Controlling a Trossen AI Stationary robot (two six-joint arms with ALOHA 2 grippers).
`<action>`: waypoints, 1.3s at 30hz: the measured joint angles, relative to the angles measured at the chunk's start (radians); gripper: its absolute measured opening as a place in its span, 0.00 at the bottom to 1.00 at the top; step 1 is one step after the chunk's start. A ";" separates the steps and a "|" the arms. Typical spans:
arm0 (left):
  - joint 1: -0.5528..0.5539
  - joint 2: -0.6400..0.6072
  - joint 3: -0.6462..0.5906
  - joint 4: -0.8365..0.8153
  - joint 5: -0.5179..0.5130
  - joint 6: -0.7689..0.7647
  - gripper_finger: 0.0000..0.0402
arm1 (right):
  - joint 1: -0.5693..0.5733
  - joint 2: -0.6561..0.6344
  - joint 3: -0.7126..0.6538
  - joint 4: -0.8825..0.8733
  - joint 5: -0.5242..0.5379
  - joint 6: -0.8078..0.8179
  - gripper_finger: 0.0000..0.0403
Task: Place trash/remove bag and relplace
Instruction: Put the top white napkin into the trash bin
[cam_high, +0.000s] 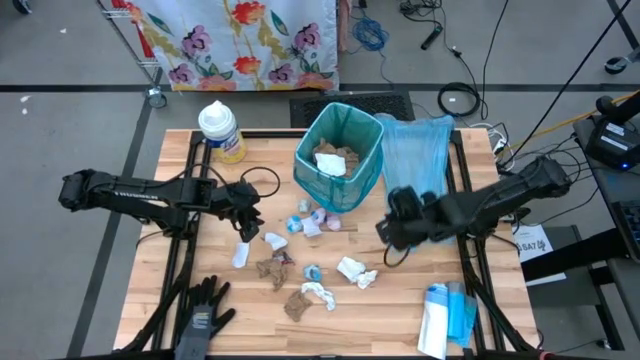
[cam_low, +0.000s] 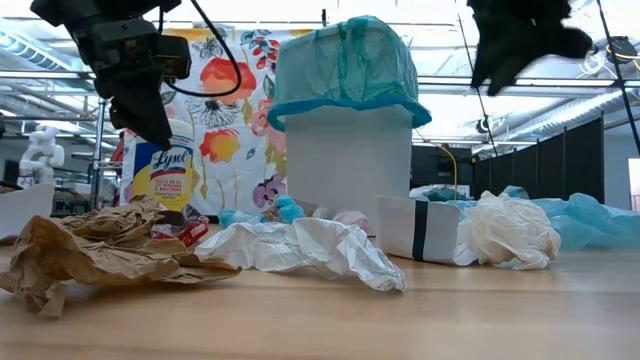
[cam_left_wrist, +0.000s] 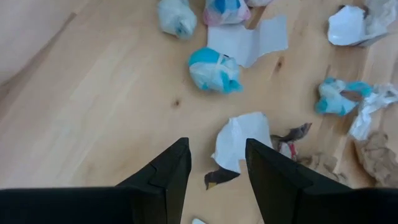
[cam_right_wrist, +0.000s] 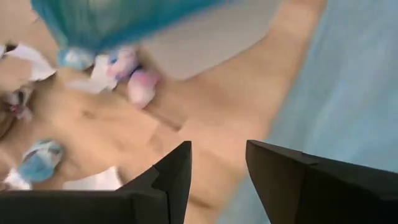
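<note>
1. Trash (cam_high: 318, 296) lies scattered on the worktop (cam_high: 180, 290) before the lined bin (cam_high: 340, 155).
2. Left end effector (cam_high: 243, 222), spread and empty, hovers over a white scrap (cam_left_wrist: 239, 140); descend squarely, pinch one piece.
3. Right end effector (cam_high: 392, 232), spread and empty, moves beside the bin.

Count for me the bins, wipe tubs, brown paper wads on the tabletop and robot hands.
bin: 1
wipe tub: 1
brown paper wads: 2
robot hands, left hand and right hand: 2
Total: 6
</note>
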 joint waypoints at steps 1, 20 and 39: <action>0.000 0.000 0.000 0.000 0.003 -0.001 0.39 | 0.014 0.000 -0.042 0.059 -0.005 0.022 0.36; 0.000 0.000 0.000 0.002 0.005 -0.001 0.39 | 0.119 0.043 -0.314 0.589 -0.206 0.011 0.36; 0.000 0.000 0.000 0.005 0.005 -0.002 0.39 | 0.126 0.185 -0.314 0.755 -0.412 -0.423 0.36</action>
